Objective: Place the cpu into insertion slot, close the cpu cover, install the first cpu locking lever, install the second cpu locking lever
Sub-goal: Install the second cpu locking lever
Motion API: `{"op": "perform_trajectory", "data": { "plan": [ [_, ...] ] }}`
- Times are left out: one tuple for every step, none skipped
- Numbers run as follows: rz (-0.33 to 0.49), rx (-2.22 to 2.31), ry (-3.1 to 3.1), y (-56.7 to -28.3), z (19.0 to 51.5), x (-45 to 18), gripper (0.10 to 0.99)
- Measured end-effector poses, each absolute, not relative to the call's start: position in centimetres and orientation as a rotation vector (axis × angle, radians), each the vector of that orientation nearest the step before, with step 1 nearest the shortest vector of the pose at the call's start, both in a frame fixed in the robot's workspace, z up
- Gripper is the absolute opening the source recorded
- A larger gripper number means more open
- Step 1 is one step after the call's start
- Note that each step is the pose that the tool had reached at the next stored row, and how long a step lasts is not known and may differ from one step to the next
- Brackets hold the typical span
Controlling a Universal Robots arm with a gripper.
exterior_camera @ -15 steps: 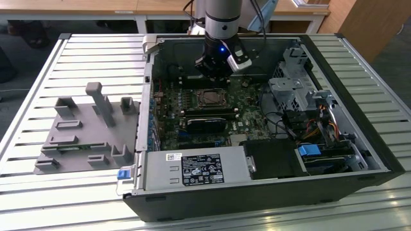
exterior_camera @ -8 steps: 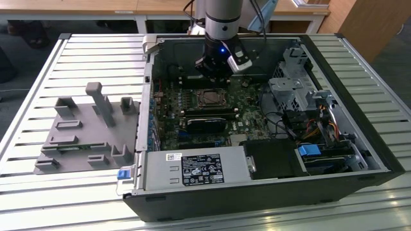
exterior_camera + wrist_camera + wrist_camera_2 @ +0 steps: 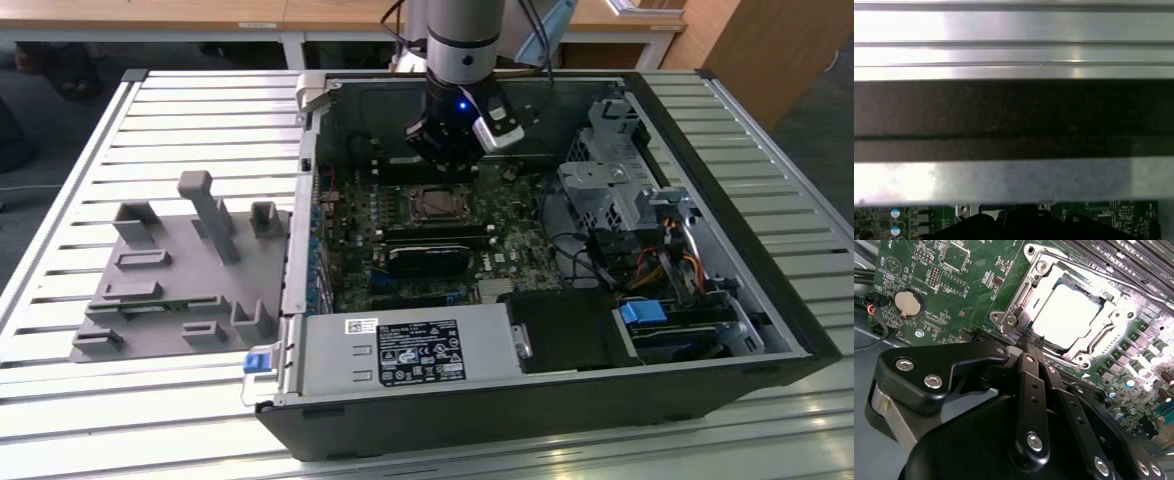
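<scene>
The cpu (image 3: 1066, 315) lies flat in the insertion slot (image 3: 437, 205), its silvery face up. The cpu cover (image 3: 1095, 342), a silvery metal frame, lies down around the chip's edges. My gripper (image 3: 1030, 340) hangs just off one corner of the socket, its two black fingers (image 3: 1026, 367) pressed together with nothing visible between them. In the exterior view the gripper (image 3: 447, 168) is low inside the open computer case, just beyond the socket's far edge.
Long black memory slots (image 3: 430, 240) lie just in front of the socket. A drive cage (image 3: 607, 190) and cables fill the exterior view's right. The power supply (image 3: 400, 350) sits at the case front. A grey fixture plate (image 3: 174, 270) stands outside. A coin battery (image 3: 908, 302) sits on the board.
</scene>
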State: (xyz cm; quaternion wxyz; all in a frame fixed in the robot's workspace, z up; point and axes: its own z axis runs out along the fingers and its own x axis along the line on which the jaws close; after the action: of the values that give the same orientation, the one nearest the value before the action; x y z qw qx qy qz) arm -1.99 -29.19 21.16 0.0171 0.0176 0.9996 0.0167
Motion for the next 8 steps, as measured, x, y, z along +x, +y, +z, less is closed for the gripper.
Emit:
{"op": "perform_trajectory", "data": {
  "plan": [
    [0.051,0.054,3.107,-29.20,21.20,-2.00,0.106],
    [0.052,0.054,3.107,-29.21,21.25,-1.99,0.106],
    [0.052,0.054,3.106,-29.21,21.32,-1.99,0.106],
    [0.052,0.054,3.107,-29.20,21.43,-1.99,0.106],
    [0.052,0.054,3.106,-29.20,21.59,-1.99,0.106],
    [0.052,0.054,3.106,-29.20,21.79,-1.99,0.106],
    [0.052,0.054,3.106,-29.20,21.98,-1.99,0.106],
    [0.052,0.054,3.107,-29.20,22.12,-1.99,0.106]
  ]
}}
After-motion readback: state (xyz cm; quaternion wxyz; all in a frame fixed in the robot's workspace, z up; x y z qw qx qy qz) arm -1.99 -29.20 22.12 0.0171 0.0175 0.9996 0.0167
